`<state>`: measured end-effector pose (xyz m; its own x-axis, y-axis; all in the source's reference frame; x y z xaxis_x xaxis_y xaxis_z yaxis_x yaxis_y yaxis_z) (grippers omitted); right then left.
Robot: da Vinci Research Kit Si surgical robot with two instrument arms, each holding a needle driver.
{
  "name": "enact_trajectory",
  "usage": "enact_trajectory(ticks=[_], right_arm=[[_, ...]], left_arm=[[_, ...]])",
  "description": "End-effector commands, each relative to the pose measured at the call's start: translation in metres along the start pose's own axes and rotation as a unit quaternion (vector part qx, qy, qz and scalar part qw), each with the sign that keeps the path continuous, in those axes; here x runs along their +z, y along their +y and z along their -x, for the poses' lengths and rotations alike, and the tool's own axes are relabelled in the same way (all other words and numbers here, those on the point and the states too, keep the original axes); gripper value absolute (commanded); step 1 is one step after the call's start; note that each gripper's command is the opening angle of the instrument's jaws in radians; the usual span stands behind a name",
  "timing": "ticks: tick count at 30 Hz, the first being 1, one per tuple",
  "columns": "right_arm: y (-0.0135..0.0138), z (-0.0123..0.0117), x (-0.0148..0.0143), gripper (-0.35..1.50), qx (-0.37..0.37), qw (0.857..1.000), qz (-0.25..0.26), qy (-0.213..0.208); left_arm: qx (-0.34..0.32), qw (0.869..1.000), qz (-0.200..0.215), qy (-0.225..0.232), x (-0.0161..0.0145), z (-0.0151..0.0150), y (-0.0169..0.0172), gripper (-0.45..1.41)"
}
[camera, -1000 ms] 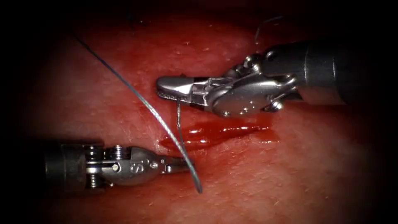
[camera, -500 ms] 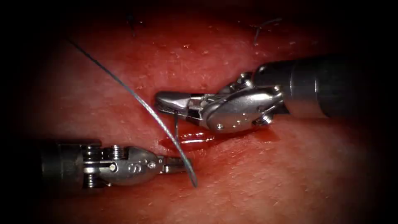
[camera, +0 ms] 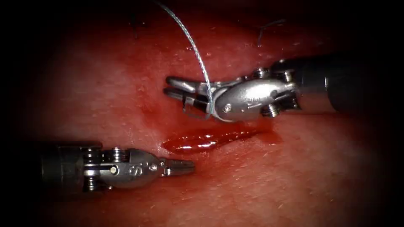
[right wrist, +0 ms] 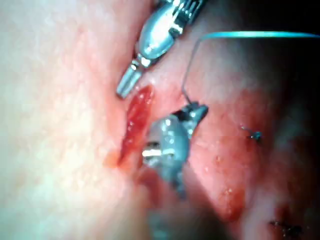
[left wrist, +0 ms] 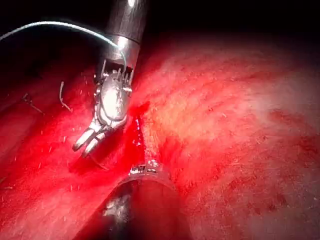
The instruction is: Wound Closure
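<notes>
11 o'clock: short dark stitch end (camera: 134, 21), standing up | 1 o'clock: second stitch end (camera: 264, 30), bent, paler | 4 to 6 o'clock: fine pale bristles (camera: 269, 153), scattered | 9 o'clock: dark surround (camera: 17, 113)

Cut (camera: 210, 140) lies open between tools. Right tool (camera: 185, 90) above it trails thread (camera: 191, 42) upward. Left tool (camera: 182, 167) just below cut's left end.

Two polished silver wristed tools, left tool (camera: 179, 167), right tool (camera: 176, 87), exposed screws and pins, dark cylindrical shafts
</notes>
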<state>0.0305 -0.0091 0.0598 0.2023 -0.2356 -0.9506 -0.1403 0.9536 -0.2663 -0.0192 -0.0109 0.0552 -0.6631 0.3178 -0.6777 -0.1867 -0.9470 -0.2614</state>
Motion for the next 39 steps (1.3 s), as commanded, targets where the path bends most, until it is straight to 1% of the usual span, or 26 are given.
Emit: enact_trajectory(ticks=[1,2,3,4,6,8,9,11,13,17,18,21,27,28,31,33,34,36,37,38,39], right_arm=[[-0.0004,0.0004,0.0004,-0.35,0.004,1.000,0.000,-0.002],[-0.0001,0.0005,0.0004,-0.35,0.025,1.000,0.005,-0.011],[-0.0001,0.0005,0.0004,-0.35,0.025,1.000,0.005,-0.011],[0.0006,0.0007,0.0002,-0.35,0.045,0.999,0.015,-0.020],[0.0010,0.0008,0.0002,-0.35,0.064,0.997,0.026,-0.027],[0.0011,0.0008,0.0002,-0.35,0.079,0.996,0.030,-0.031],[0.0012,0.0009,0.0002,-0.35,0.103,0.993,0.036,-0.034],[0.0013,0.0009,0.0003,-0.35,0.112,0.992,0.039,-0.036],[0.0016,0.0010,0.0005,-0.35,0.165,0.984,0.050,-0.047],[0.0023,0.0008,0.0014,-0.35,0.272,0.958,0.057,-0.072],[0.0025,0.0007,0.0015,-0.35,0.287,0.954,0.056,-0.070],[0.0036,0.0006,0.0023,-0.35,0.297,0.951,0.052,-0.072],[0.0040,0.0007,0.0026,-0.35,0.300,0.949,0.058,-0.081],[0.0042,0.0008,0.0025,-0.35,0.317,0.942,0.064,-0.086],[0.0045,0.0009,0.0024,-0.35,0.342,0.933,0.065,-0.093],[0.0046,0.0009,0.0024,-0.35,0.370,0.921,0.066,-0.100],[0.0046,0.0009,0.0023,-0.35,0.395,0.911,0.060,-0.102],[0.0045,0.0009,0.0023,-0.35,0.422,0.899,0.049,-0.111],[0.0042,0.0009,0.0023,-0.35,0.445,0.886,0.037,-0.125],[0.0042,0.0009,0.0023,-0.35,0.445,0.886,0.037,-0.125],[0.0037,0.0010,0.0022,-0.35,0.468,0.873,0.026,-0.133]], left_arm=[[0.000,1.000,0.000,0.000,0.0007,0.0000,0.0001,-0.21],[0.000,1.000,0.000,0.000,0.0007,0.0000,0.0001,-0.23],[0.000,1.000,0.000,0.000,0.0007,0.0000,0.0001,-0.23],[0.000,1.000,0.000,0.000,0.0007,0.0000,0.0001,-0.23],[0.000,1.000,0.000,0.000,0.0007,0.0000,0.0002,-0.23],[0.000,1.000,0.000,0.000,0.0007,0.0000,0.0002,-0.25],[0.000,1.000,0.000,0.000,0.0007,0.0000,0.0002,-0.26],[0.000,1.000,0.000,0.000,0.0007,0.0000,0.0002,-0.26],[0.000,1.000,0.000,0.000,0.0008,0.0000,0.0003,-0.28],[0.000,1.000,0.000,-0.001,0.0009,0.0000,0.0004,-0.30],[0.001,1.000,0.000,-0.003,0.0009,0.0000,0.0005,-0.30],[0.001,1.000,0.001,-0.004,0.0009,0.0000,0.0006,-0.31],[0.001,1.000,0.001,-0.006,0.0010,-0.0001,0.0007,-0.33],[0.001,1.000,0.001,-0.006,0.0011,0.0000,0.0008,-0.35],[0.001,1.000,0.000,-0.008,0.0012,0.0000,0.0009,-0.35],[0.001,1.000,0.000,-0.008,0.0013,0.0001,0.0010,-0.35],[0.001,1.000,0.000,-0.008,0.0013,0.0000,0.0010,-0.35],[0.001,1.000,0.000,-0.008,0.0013,0.0000,0.0010,-0.37],[0.001,1.000,0.000,-0.008,0.0013,0.0000,0.0010,-0.37],[0.001,1.000,0.000,-0.008,0.0013,0.0000,0.0010,-0.37],[0.001,1.000,0.000,-0.008,0.0013,0.0000,0.0010,-0.37]])
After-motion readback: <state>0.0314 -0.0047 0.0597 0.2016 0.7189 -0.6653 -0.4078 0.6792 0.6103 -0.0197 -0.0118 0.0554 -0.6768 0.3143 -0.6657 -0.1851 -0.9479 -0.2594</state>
